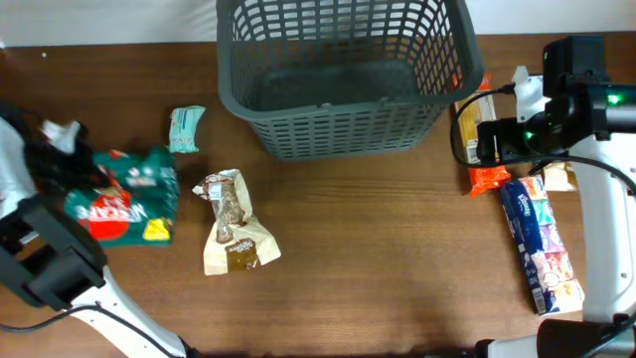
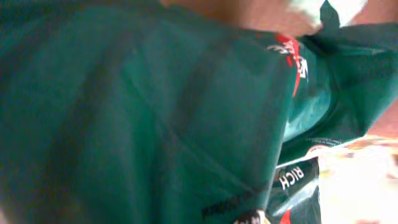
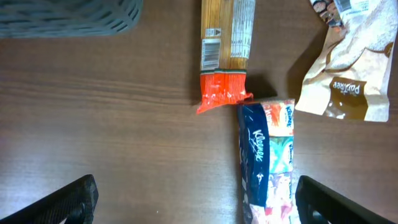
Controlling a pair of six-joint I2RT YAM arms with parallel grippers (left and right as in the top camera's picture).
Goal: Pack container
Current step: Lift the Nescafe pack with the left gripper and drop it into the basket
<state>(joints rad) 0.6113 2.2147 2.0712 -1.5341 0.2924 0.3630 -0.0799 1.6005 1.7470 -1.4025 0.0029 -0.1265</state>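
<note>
Six loose items flank the basket, none yet inside it. At far left the left pincer [image 1: 72, 167] sits over the left edge of a green bag [image 1: 129, 199]. Its wrist view is mostly filled with green foil, so the pincer is right at the bag, probably because that is the first pick. No fingers show, but it is clamped on the foil. Right of the bag lie a small teal packet [image 1: 186, 127] and, nearer the front, a crumpled tan packet [image 1: 232, 231], apart from each other on the tabletop [image 1: 378, 259]. The basket [image 1: 348, 134] stands upright at back centre, its visible floor bare. I judge it is set there so both arms can reach it. Right of it an orange packet [image 3: 225, 56] lies lengthwise, its crimped end touching or just short of a tissue pack [image 3: 264, 162], and a beige pouch [image 3: 348, 74] lies beside them. The right pincer [image 3: 199, 205] hangs above bare wood left of the tissue pack, jaws spread wide, holding and touching nothing.
</note>
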